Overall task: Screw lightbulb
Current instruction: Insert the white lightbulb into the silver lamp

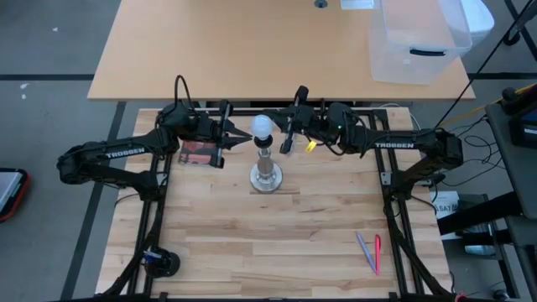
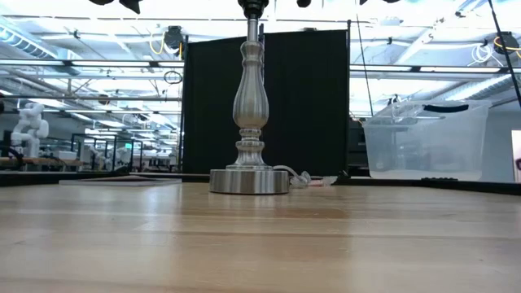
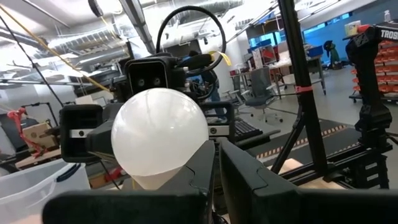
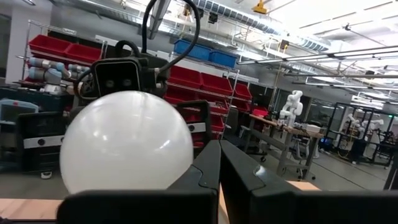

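Note:
The white round lightbulb point(image 1: 263, 127) sits upright on top of the silver lamp stand point(image 1: 267, 172), which stands on its round base point(image 2: 248, 181) mid-table toward the far edge. My left gripper point(image 1: 243, 140) is shut just left of the bulb, fingers pointing toward it. My right gripper point(image 1: 288, 141) is shut just right of the bulb. The bulb fills the left wrist view point(image 3: 158, 134) and the right wrist view point(image 4: 124, 143), beside each pair of shut fingers point(image 3: 217, 174) point(image 4: 219, 174). The low view cuts off the bulb and the socket. My left gripper comes level from the table's left, its shut fingers point(image 3: 202, 165) right beside the bulb's lower side; I cannot tell whether they touch it. My right gripper comes level from the table's right, its shut fingers point(image 4: 205, 168) beside the bulb; I cannot tell whether they touch it.
A clear plastic bin point(image 1: 419, 42) stands on the far table at the right. A reddish box point(image 1: 199, 153) lies under my left arm. Pens point(image 1: 369, 252) lie near the right front. A dark round object point(image 1: 159, 262) sits at the near left.

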